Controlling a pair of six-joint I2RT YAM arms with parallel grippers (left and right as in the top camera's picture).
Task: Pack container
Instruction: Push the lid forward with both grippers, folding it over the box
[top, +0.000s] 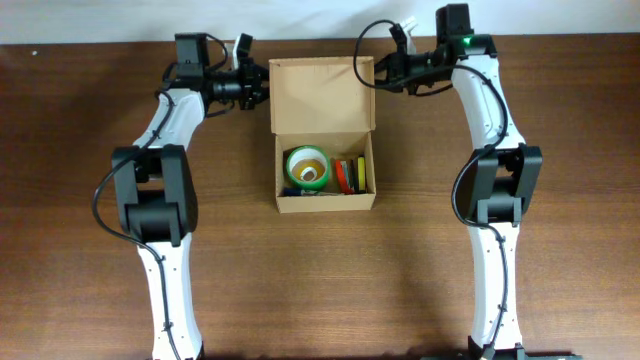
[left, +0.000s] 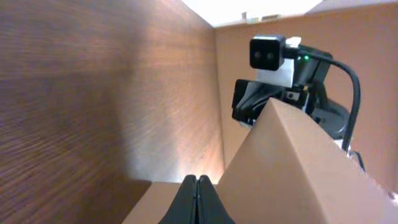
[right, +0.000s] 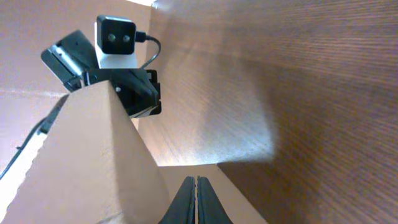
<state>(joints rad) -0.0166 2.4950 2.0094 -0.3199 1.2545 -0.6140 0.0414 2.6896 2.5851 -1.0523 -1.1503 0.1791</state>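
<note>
The container (top: 325, 201) is a tan cardboard box in the middle of the table, open, with its flap lid (top: 322, 95) laid back toward the far side. Inside it are a green tape roll (top: 306, 167) and several thin coloured rolls (top: 349, 176). My left gripper (top: 262, 88) is shut at the lid's left edge. My right gripper (top: 380, 72) is shut at the lid's right edge. In the left wrist view the shut fingers (left: 197, 180) lie over a small side tab beside the lid (left: 298, 168). The right wrist view shows the same, with shut fingers (right: 196, 180) and the lid (right: 93, 162).
The table is dark brown wood (top: 560, 120). Each wrist view shows the other arm's camera across the lid, in the left wrist view (left: 268, 53) and in the right wrist view (right: 116, 38). Both arm bases stand at the near edge.
</note>
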